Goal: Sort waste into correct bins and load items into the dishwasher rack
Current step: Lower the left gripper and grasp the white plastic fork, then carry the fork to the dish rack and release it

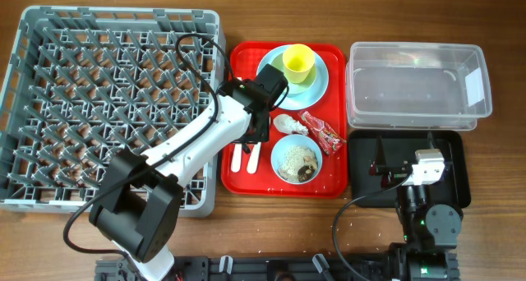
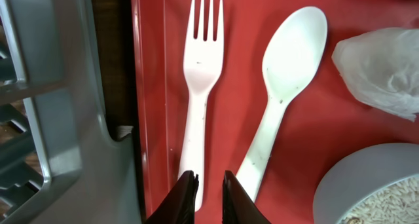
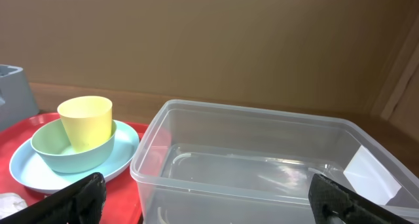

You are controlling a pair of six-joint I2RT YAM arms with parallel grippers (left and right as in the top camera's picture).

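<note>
On the red tray (image 1: 246, 178) a white fork (image 2: 200, 73) and spoon (image 2: 288, 67) lie side by side. My left gripper (image 2: 209, 185) hovers over the fork's handle end, its jaws a narrow gap apart with nothing between them. A crumpled tissue (image 1: 289, 124), a red wrapper (image 1: 322, 131) and a bowl of rice and food scraps lie to its right. The yellow cup (image 1: 297, 62) stands in a bowl (image 3: 65, 152) on the blue plate (image 1: 325, 80). My right gripper (image 3: 209, 194) is wide open over the black tray (image 1: 456, 182), facing the clear tub (image 3: 262, 178).
The grey dishwasher rack (image 1: 33, 108) fills the left side, its wall close beside the red tray's left rim. The clear tub (image 1: 415, 84) stands behind the black tray. Bare wooden table shows along the front edge.
</note>
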